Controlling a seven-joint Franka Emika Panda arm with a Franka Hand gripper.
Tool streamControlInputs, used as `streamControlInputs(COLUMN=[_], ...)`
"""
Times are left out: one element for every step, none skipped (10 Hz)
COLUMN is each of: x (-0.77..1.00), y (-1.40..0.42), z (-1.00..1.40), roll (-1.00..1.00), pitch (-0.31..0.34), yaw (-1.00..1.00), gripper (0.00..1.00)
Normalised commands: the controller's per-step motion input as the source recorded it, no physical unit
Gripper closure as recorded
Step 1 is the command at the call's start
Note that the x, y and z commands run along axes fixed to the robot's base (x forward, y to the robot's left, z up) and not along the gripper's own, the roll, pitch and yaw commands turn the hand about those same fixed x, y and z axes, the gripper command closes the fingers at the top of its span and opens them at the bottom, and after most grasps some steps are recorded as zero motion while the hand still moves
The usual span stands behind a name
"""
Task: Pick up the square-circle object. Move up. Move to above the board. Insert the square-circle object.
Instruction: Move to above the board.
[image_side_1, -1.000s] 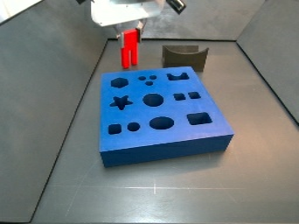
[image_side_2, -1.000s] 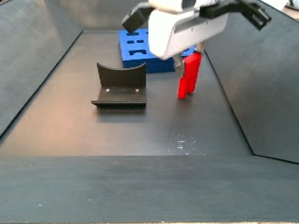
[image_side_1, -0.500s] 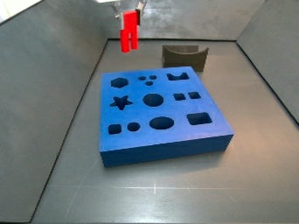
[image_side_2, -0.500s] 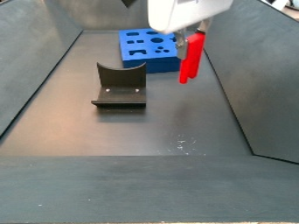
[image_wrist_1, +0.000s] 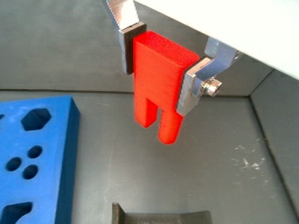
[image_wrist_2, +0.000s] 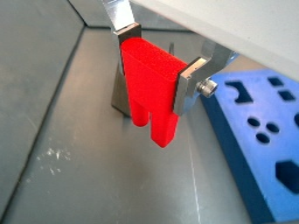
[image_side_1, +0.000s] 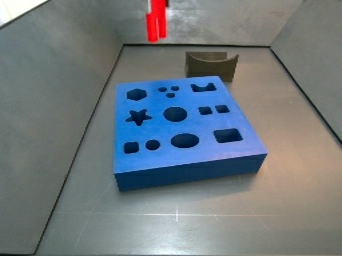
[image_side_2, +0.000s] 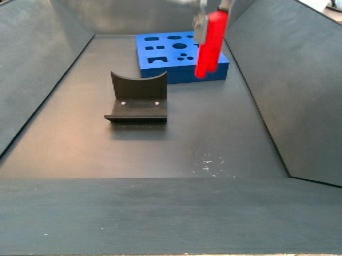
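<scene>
My gripper (image_wrist_1: 163, 59) is shut on the square-circle object (image_wrist_1: 158, 80), a bright red block whose two prongs hang down free. Both wrist views show the silver fingers (image_wrist_2: 191, 77) clamped on its solid upper part (image_wrist_2: 149, 79). In the side views the red block (image_side_1: 156, 20) hangs high in the air, well clear of the floor, and the gripper body is cut off by the frame's upper edge. The board (image_side_1: 187, 172), a thick blue square with many cut-out holes, lies flat on the floor. The red block (image_side_2: 210, 45) is off to one side of the board (image_side_2: 160, 72), not over its holes.
A dark olive curved holder (image_side_1: 211, 63) stands on the floor beyond the board, close to where the block hangs; it also shows in a side view (image_side_2: 136, 97) and behind the block (image_wrist_2: 119, 98). Sloping grey walls close in the work floor.
The gripper has risen straight up with the red block in it, from just above the floor beside the board to near the top edge of both side views.
</scene>
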Motion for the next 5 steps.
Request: streamControlInputs(x=[0.19, 0.17, 0.16, 0.14, 0.13], y=[0.04, 0.03, 0.03, 0.03, 0.03], z=[1.0, 1.0, 1.0, 1.0, 1.0], roll=[0.14, 0.12, 0.12, 0.11, 0.11], pitch=[0.095, 0.1, 0.096, 0.096, 0.093], yaw=[0.07, 0.05, 0.05, 0.05, 0.05], gripper=[1.0, 1.0, 1.0, 1.0, 1.0])
